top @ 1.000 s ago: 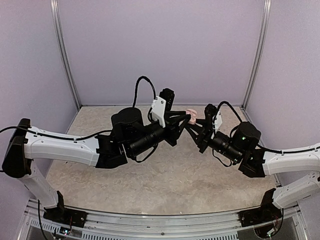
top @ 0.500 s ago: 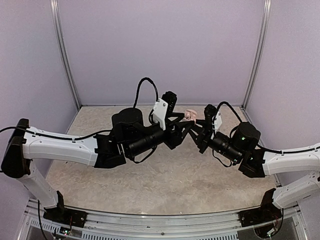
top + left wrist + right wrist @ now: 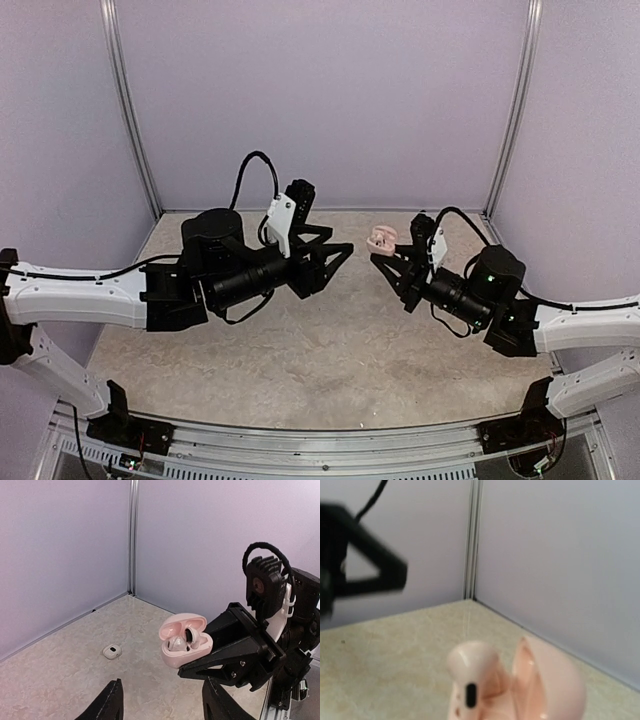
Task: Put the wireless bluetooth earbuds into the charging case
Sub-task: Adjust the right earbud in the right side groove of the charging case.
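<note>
An open pink charging case [image 3: 381, 240] is held above the table by my right gripper [image 3: 386, 256], which is shut on its base. In the left wrist view the case [image 3: 175, 657] has its lid up. One pale earbud [image 3: 176, 643] sits in it and a second earbud [image 3: 194, 635] with a dark tip stands partly out of its slot. The right wrist view shows that raised earbud [image 3: 470, 672] and the lid [image 3: 552, 680] close up and blurred; its own fingers are out of frame. My left gripper [image 3: 337, 254] is open and empty, apart from the case to its right.
A small white earbud-like piece [image 3: 112, 651] with a dark spot lies on the marbled table [image 3: 60, 670] near the back corner. Lilac walls [image 3: 320, 100] close in the back and sides, with metal posts at the corners.
My left arm has pulled back to the left, away from the case it was touching before. The right gripper still holds the case in about the same place.
</note>
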`<state>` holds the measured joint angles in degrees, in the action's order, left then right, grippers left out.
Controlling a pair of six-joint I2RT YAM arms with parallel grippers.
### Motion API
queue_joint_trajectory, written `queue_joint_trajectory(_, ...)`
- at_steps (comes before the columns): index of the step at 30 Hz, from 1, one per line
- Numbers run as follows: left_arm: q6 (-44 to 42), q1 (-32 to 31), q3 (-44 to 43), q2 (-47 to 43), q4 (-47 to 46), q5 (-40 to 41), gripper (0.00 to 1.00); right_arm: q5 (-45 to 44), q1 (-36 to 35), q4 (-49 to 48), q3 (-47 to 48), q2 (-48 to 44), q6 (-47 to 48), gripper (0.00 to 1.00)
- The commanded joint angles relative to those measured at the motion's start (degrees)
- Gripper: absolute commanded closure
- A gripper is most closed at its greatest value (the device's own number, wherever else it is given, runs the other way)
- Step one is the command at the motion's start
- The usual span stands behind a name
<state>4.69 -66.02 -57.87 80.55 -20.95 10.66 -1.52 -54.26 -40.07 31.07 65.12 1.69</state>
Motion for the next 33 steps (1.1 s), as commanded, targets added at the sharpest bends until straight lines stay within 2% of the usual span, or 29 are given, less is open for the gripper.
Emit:
queue_joint_trajectory(1, 3.31, 2.17, -4.63, -0.57, 6.51, -7.6, 0.47, 0.44, -0.04, 3.8, -0.39, -1.28, 0.5, 1.0)
queue_joint_trajectory(7, 6.92, 6.57, -10.14, 2.01, 12.26, -25.28, 0.48, 7.26, -0.01, 7.09, 0.57, -1.58, 0.78, 1.0)
queue_joint_trajectory(12, 6.89, 8.09, -12.42, 2.71, 16.0, -34.44, 0.45, 10.47, -0.03, 9.86, 1.47, -1.76, 0.3, 1.0)
queue_joint_trajectory(20, 9.36, 8.46, -15.45, 4.81, 23.28, -40.22, 0.42, 14.9, -0.07, 13.31, 3.16, -1.23, -1.56, 1.0)
queue_joint_trajectory(33, 12.93, 8.54, -13.65, 6.45, 21.69, -42.18, 0.42, 16.89, 0.02, 15.36, 3.89, -0.76, -3.28, 1.0)
